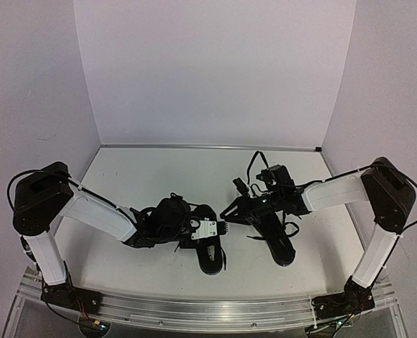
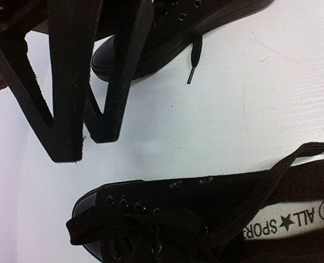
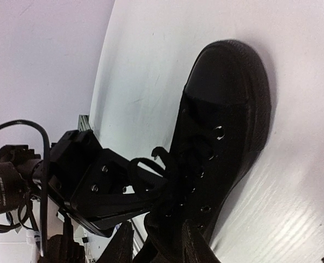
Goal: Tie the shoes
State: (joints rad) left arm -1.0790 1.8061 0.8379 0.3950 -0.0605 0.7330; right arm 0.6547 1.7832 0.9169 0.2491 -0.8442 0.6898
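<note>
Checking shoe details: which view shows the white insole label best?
Left wrist view: the insole label lies large at lower right, its print readable. The top external view is too small to show it clearly. The right wrist view shows only a shoe, its toe and laces, no label.

Both arms rise from the near edge of the table (image 1: 159,172) and bend inward, low over its middle. The left arm (image 1: 96,211) ends in the left gripper (image 2: 86,139), its fingertips pressed together. The right arm (image 1: 335,191) carries the right gripper (image 1: 229,213), its 2 fingers parted.
</note>
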